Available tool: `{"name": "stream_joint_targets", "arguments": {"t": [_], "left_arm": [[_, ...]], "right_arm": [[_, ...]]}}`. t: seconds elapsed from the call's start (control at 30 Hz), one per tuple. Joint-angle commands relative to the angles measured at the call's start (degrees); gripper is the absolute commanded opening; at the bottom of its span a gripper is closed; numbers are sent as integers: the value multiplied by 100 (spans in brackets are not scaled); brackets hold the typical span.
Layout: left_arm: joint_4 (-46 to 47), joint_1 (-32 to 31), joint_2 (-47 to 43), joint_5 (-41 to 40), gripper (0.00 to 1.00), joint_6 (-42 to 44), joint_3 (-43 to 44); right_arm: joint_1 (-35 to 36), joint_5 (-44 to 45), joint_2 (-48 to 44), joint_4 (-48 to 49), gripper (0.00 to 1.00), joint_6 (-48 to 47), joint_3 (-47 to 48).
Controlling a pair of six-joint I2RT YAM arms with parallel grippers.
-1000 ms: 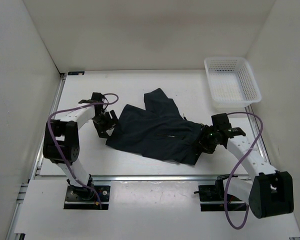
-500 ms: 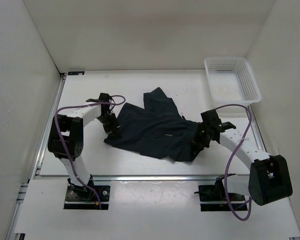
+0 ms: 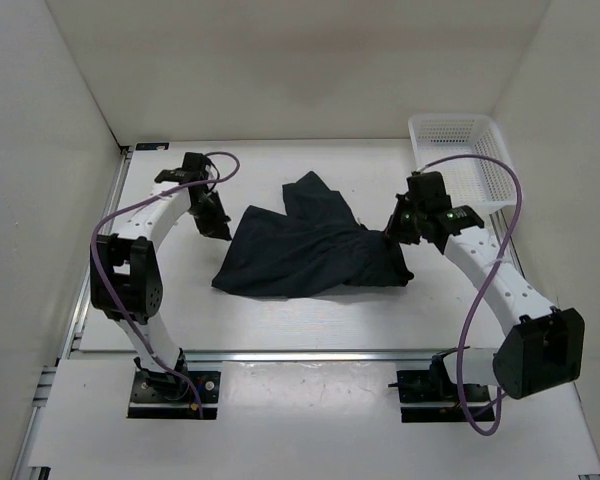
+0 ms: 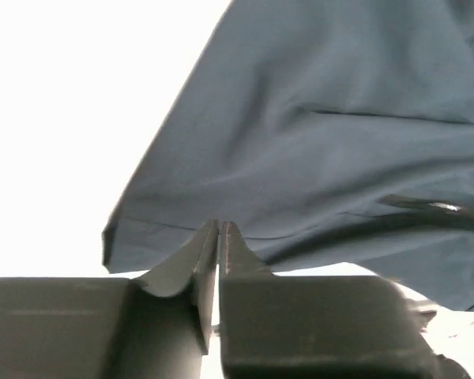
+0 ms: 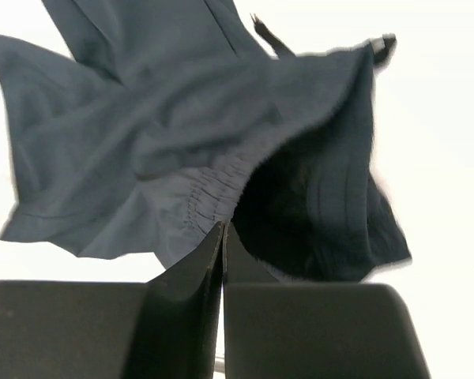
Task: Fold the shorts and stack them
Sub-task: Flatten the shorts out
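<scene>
The dark navy shorts (image 3: 300,255) lie bunched across the middle of the table, with one leg pointing to the back. My left gripper (image 3: 220,228) is at their left edge. In the left wrist view its jaws (image 4: 219,227) are pressed together with nothing between them, and the shorts (image 4: 316,142) lie in front. My right gripper (image 3: 394,236) is at the right end of the cloth. In the right wrist view it (image 5: 223,227) is shut on the gathered waistband of the shorts (image 5: 142,118), which droop in folds away from the fingers.
A white mesh basket (image 3: 465,165) stands at the back right corner, just behind the right arm. White walls close in the table on the left, back and right. A metal rail (image 3: 300,355) runs along the near edge.
The right gripper has shut on the shorts' near edge and carried it up and toward the back. The cloth has drawn together and moved away from the arm bases.
</scene>
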Motion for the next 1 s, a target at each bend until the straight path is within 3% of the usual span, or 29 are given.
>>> {"name": "stream_joint_targets", "arguments": {"t": [0.0, 0.13, 0.23, 0.4, 0.5, 0.73, 0.8, 0.83, 0.87, 0.97], "left_arm": [[-352, 44, -321, -419, 21, 185, -302], [-107, 44, -435, -323, 43, 185, -952], [51, -157, -435, -173, 49, 185, -1287], [113, -579, -75, 73, 81, 185, -1419], [113, -711, -14, 73, 85, 133, -1655], [113, -773, -655, 73, 67, 9, -1990], [113, -773, -655, 20, 49, 71, -1991], [113, -773, -594, 20, 23, 158, -1939], [113, -773, -594, 20, 12, 220, -1938], [-62, -773, -594, -285, 10, 220, -1571]], "right_arm": [[22, 131, -406, -382, 0, -170, -451], [22, 202, -1118, -628, 0, -22, -1286], [22, 79, -1584, -698, 0, 119, -1849], [22, 79, -1708, -698, 0, 269, -2088], [22, 148, -1595, -698, 0, 217, -2018], [22, 202, -1418, -698, 0, 164, -1912], [22, 202, -1366, -637, 0, 164, -1912], [22, 202, -1365, -637, 0, 164, -1912], [22, 202, -1365, -637, 0, 164, -1912], [22, 202, -1365, -637, 0, 164, -1912]]}}
